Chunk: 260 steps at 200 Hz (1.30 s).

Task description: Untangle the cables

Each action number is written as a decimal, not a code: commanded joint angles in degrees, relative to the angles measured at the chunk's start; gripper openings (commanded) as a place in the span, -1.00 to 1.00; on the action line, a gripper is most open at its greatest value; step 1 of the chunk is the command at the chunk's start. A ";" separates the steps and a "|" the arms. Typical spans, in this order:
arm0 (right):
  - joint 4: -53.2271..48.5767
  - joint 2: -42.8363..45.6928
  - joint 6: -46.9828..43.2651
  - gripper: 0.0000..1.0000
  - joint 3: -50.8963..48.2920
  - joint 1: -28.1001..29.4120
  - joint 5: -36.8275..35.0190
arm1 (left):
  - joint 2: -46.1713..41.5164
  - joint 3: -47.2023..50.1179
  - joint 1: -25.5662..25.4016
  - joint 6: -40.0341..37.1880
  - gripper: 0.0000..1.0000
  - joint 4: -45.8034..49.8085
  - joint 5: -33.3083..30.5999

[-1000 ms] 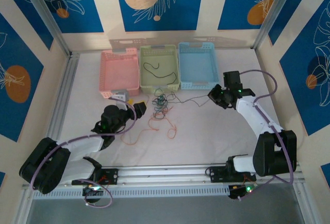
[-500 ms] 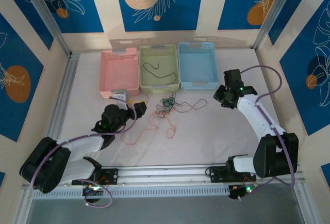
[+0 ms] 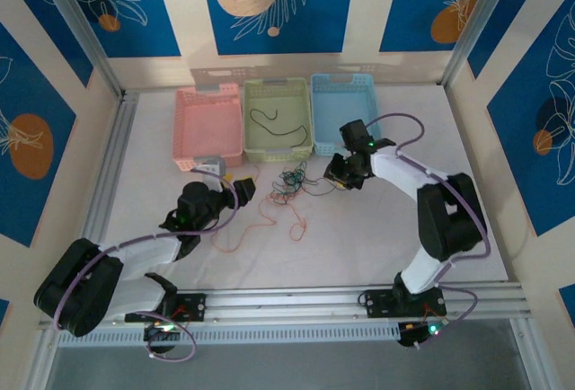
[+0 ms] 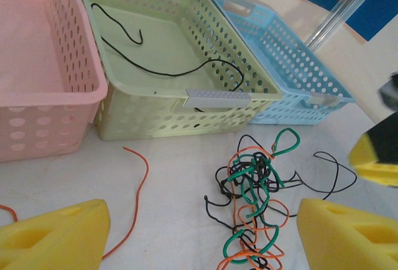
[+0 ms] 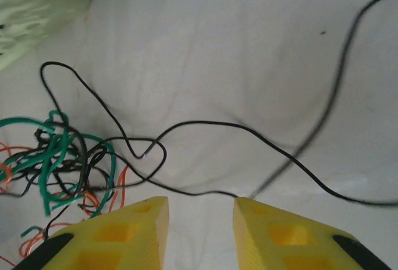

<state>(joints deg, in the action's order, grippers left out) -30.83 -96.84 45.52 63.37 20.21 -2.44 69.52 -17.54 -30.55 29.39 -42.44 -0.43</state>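
Note:
The cables (image 3: pixel 287 181) form a small clump of green, orange-red and black wires on the white table in front of the green basket (image 3: pixel 289 102). In the left wrist view the clump (image 4: pixel 256 198) lies between my left gripper's yellow fingers, nearer the right finger (image 4: pixel 348 236). My left gripper (image 3: pixel 241 190) is open and holds nothing. A loose orange wire (image 4: pixel 134 198) curves beside it. My right gripper (image 3: pixel 340 174) is open at the clump's right side. A black strand (image 5: pixel 205 124) runs just past its fingertips (image 5: pixel 283 232). Another black cable (image 4: pixel 155 71) lies inside the green basket.
Pink (image 3: pixel 208 125), green and blue (image 3: pixel 343 116) baskets stand in a row at the back. A small grey object (image 3: pixel 208 165) sits in front of the pink basket. Orange wire loops (image 3: pixel 269 219) trail toward the near side. Metal frame rails border the table.
My right gripper has swung left, from the table's right side to the clump's edge. The black strand that stretched toward it now lies slack. The left arm has not moved.

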 commanded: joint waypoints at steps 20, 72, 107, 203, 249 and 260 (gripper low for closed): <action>1.63 -5.55 4.75 -0.35 3.78 0.32 2.18 | 0.01 -1.36 0.47 -0.98 0.59 -0.63 0.09; 0.62 -6.56 4.50 -0.36 3.56 1.26 0.32 | -0.18 -1.27 0.41 -0.92 0.59 -0.72 0.01; -1.56 -2.91 3.51 -0.36 3.27 2.82 -2.07 | -0.17 -1.18 0.41 -0.86 0.58 -0.81 -0.01; -1.83 2.72 2.79 -0.36 -2.58 2.53 -3.92 | -0.43 -0.92 0.45 -0.83 0.59 -0.95 -0.28; -1.15 -1.26 2.69 -0.37 -1.08 0.83 0.82 | -0.43 -0.92 0.48 -0.73 0.59 -0.96 -0.36; -0.80 -2.12 2.63 -0.37 -1.04 0.19 2.26 | -0.43 -0.92 0.45 -0.74 0.59 -0.98 -0.36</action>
<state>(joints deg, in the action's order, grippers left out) -31.70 -97.45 48.51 61.58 21.50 -4.21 69.52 -17.54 -30.55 29.39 -42.44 -0.45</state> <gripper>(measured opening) 0.317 0.795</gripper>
